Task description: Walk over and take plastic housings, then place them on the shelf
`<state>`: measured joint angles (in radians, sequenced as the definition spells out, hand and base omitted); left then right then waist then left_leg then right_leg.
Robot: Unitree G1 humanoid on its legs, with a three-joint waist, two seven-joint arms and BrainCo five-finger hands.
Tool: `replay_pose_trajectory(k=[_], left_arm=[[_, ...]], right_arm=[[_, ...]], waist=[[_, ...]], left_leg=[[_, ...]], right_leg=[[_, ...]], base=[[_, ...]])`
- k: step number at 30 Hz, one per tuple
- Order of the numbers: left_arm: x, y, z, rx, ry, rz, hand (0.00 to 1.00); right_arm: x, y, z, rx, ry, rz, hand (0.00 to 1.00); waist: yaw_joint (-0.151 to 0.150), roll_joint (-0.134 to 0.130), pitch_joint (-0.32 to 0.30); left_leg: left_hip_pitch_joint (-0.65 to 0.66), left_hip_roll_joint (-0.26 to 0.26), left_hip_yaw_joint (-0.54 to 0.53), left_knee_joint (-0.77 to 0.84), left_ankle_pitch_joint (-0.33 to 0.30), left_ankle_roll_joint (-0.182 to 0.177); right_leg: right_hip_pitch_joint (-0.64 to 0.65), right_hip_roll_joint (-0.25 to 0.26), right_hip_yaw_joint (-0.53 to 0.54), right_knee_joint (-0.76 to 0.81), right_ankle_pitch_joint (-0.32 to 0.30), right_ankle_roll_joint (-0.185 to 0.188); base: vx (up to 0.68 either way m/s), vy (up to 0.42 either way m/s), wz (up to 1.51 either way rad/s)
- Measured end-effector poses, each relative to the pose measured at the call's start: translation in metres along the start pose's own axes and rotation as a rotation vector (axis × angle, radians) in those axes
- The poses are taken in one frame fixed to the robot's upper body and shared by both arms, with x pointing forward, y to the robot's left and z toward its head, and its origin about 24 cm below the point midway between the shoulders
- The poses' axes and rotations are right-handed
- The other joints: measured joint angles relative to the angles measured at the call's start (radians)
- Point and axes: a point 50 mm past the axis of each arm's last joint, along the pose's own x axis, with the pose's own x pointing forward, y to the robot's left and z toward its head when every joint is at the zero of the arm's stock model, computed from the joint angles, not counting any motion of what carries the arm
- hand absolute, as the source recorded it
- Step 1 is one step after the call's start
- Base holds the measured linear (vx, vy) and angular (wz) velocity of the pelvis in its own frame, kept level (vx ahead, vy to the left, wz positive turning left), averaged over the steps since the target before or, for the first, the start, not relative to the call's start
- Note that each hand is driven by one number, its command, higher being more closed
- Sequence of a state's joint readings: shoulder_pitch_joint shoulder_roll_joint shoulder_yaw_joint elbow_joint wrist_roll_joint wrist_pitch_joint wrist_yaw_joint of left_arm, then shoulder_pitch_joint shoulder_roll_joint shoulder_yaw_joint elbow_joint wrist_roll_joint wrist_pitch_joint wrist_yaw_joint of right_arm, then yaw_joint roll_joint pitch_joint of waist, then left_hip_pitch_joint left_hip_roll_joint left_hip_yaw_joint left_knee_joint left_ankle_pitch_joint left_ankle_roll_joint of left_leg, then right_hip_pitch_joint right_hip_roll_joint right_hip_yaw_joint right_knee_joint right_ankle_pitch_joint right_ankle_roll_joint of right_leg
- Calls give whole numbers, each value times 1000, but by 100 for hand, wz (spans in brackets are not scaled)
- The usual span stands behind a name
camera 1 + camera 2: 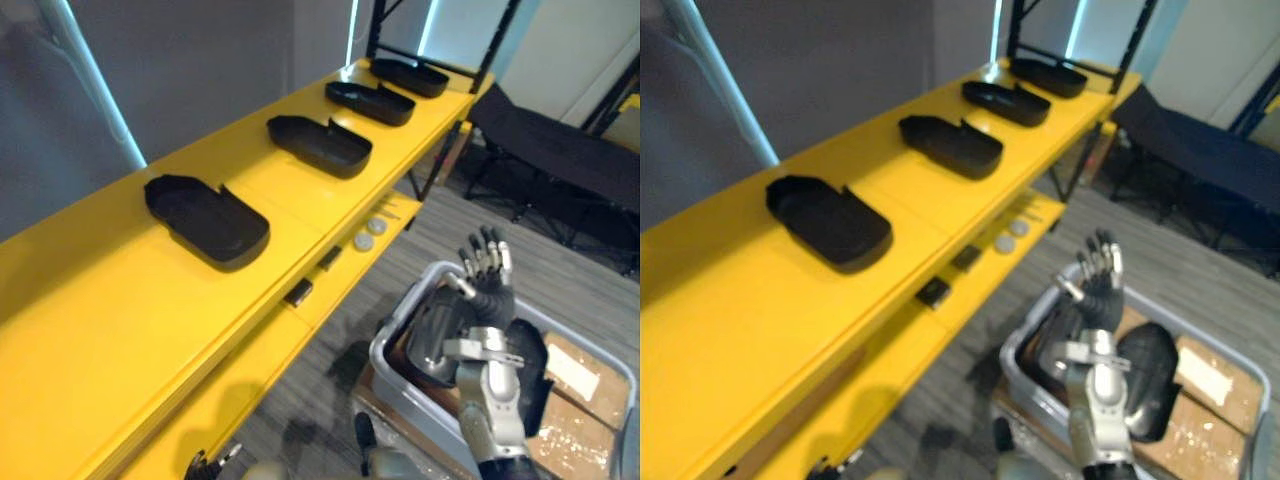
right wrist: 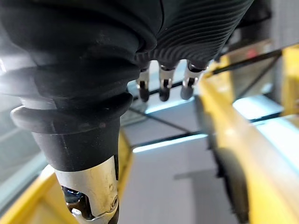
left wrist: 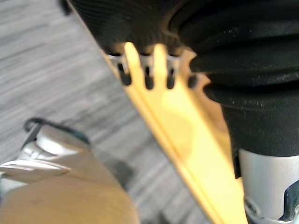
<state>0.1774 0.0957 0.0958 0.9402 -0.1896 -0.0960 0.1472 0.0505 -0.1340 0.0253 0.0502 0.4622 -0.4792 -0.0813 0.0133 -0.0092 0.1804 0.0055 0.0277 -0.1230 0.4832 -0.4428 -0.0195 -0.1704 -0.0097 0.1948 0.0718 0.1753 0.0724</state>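
The right robot hand [image 1: 485, 275] hangs open and empty just above the bin [image 1: 395, 370]. The housings [image 1: 430, 335] lie right beneath it, seemingly flat. Four shelved housings [image 1: 205, 220] sit on the shelf [image 1: 120, 340] to its left. The left robot hand [image 3: 148, 79] is low by the shelf edge, and it is open and empty.

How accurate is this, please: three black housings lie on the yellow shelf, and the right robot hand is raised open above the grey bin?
Not quite: the left eye view shows four black housings on the yellow shelf, not three; the right robot hand and grey bin are as stated.
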Motion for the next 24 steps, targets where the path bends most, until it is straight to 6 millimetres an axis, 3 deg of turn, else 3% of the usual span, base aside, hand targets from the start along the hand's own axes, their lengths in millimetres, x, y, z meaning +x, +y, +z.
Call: replay_pose_trajectory(k=[1,3,4,5,6,7,9,12,13,15,17,19,21,24], left_arm=[[0,2,2,12,-11,7,0],[1,5,8,53,-36,26,0],[1,5,5,53,-29,45,0],[1,6,5,61,-31,52,0],[0,8,1,67,-19,62,0],[-1,11,-1,70,-14,80,0],[-3,16,-7,75,1,94,0],[-8,27,-18,88,12,116,0],[-8,33,-19,96,10,128,0],[-10,29,-23,87,9,115,0],[-12,28,-26,77,8,117,0],[-12,29,-28,19,19,131,0],[-12,29,-26,-45,11,144,0],[-12,10,-24,-174,5,131,0]], right_arm=[[-3,3,-2,8,9,12,0],[-7,6,-6,13,29,31,0],[-8,10,-8,23,35,47,0],[-8,11,-8,26,38,50,0],[-9,11,-9,25,39,50,0],[-9,12,-9,25,36,52,0],[-9,20,-12,20,39,78,0],[-15,34,-22,-5,82,115,0],[-16,35,-24,-4,99,99,0],[-15,32,-26,-19,126,65,0],[-16,29,-30,-30,165,39,0],[-19,26,-33,-40,197,23,0],[-24,20,-35,-53,222,11,0],[-33,-9,-34,-101,263,-70,0]], waist=[[1,-10,11],[-5,-25,24],[10,-6,31],[11,-8,33],[4,-5,32],[5,-3,31],[21,-6,29],[34,-24,18],[34,-39,8],[52,-5,7],[52,7,7],[46,-5,2],[30,-10,-2],[4,28,11]], left_leg=[[14,1,21,-8,0,1],[20,-2,52,-4,5,21],[8,35,98,-19,26,43],[9,42,114,-28,39,43],[11,61,125,-49,62,36],[10,81,133,-58,79,30],[-8,112,157,-55,89,16],[-66,139,183,-52,110,-18],[-96,145,188,-46,119,-35],[-107,196,216,-91,159,-65],[-96,224,263,-142,203,-85],[-73,244,327,-171,231,-116],[-62,256,358,-191,247,-144],[-21,276,377,-263,311,-165]], right_leg=[[7,0,-30,-4,21,-6],[11,7,-56,-48,120,-29],[4,27,-74,-63,150,-100],[-17,31,-118,31,71,-125],[-39,23,-196,234,-91,-138],[-36,3,-245,376,-179,-127],[-13,-48,-276,500,-242,-137],[54,-157,-272,517,-238,-140],[76,-170,-264,447,-211,-131],[63,-124,-274,371,-199,-132],[53,-105,-274,323,-207,-112],[52,-99,-287,264,-257,-14],[95,-86,-320,157,-280,37],[131,-45,-333,78,-252,27]], base=[[-96,-2,-60],[-149,4,-74],[-162,11,-81],[-157,11,-75],[-165,25,-42],[-85,36,-32],[-107,-21,-51],[-123,-177,-46],[-97,-287,-41],[-81,-239,-62],[-93,-210,-69],[-85,-236,-73],[-31,-277,-63],[-67,-255,-22]])
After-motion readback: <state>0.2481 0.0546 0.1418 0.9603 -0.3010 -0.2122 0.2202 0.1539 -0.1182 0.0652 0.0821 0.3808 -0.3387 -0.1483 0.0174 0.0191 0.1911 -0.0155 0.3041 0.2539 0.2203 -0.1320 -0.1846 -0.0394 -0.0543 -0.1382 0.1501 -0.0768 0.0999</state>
